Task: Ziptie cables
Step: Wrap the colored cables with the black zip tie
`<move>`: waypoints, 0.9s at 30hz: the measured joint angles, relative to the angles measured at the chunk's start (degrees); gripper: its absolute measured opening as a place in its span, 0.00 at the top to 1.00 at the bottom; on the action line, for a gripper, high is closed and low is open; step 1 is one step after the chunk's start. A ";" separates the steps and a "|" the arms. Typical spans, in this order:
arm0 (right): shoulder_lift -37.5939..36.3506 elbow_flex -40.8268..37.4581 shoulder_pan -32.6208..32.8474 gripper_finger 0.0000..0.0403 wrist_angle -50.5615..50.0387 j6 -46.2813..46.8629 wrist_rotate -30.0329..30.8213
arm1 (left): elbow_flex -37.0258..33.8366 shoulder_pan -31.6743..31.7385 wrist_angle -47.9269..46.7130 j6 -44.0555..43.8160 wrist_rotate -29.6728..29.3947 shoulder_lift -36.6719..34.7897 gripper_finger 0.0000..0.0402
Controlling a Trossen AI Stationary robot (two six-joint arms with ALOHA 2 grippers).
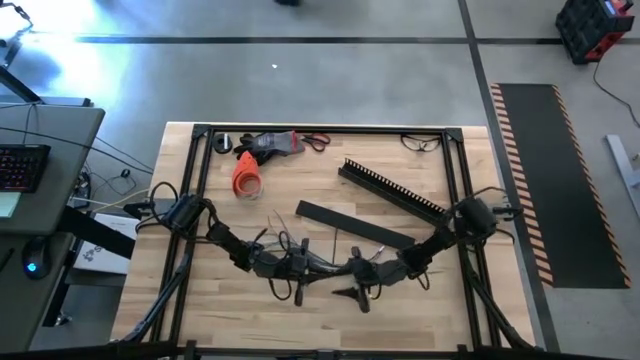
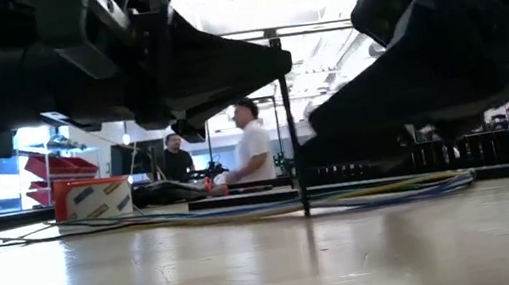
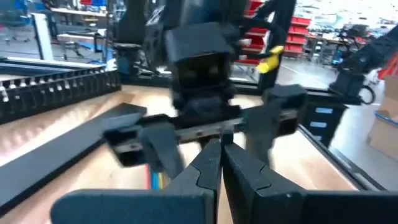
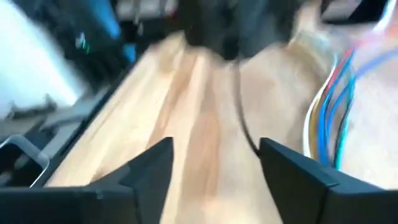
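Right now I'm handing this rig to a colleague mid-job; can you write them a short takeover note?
Left gripper: shut, low over the table's front middle.
Right gripper: open, nothing between its fingers, facing the left one.
Cables: a loose coloured bunch lying on the wood beside the grippers.
A thin dark strand hangs from the left gripper.
Done: no tie visibly cinched.
Left: bundle and tie.

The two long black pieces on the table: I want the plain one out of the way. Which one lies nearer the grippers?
The flat black bar, smooth-edged, lies just behind both grippers. The comb-toothed channel lies farther back, toward the right arm's side.
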 joint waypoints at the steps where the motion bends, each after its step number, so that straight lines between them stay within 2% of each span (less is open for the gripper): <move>1: -1.62 0.00 0.08 0.41 -3.73 1.24 -0.37 | 0.00 0.00 -0.18 -0.16 0.00 0.00 1.00; 6: -10.16 0.00 0.53 0.37 -20.21 4.46 0.35 | 0.00 0.14 -0.25 -0.51 0.76 0.00 1.00; 9: -16.12 0.04 0.57 0.39 -27.88 5.02 4.05 | 0.79 0.16 -1.50 -0.89 1.27 0.00 1.00; 12: -20.68 0.04 -1.41 0.41 -36.51 10.35 11.25 | 3.02 0.16 -5.49 -0.95 2.98 0.00 1.00; 14: -22.14 0.04 -4.53 0.43 -41.52 13.38 11.62 | 5.08 0.16 -9.33 -0.87 4.09 0.00 1.00; 18: -20.60 -0.02 -11.24 0.47 -44.79 13.21 7.49 | 7.89 0.16 -14.94 0.90 4.86 0.00 1.00; 27: -15.55 -0.02 -25.41 0.41 -32.48 5.77 -9.37 | 8.13 0.16 -16.92 0.77 4.92 0.00 1.00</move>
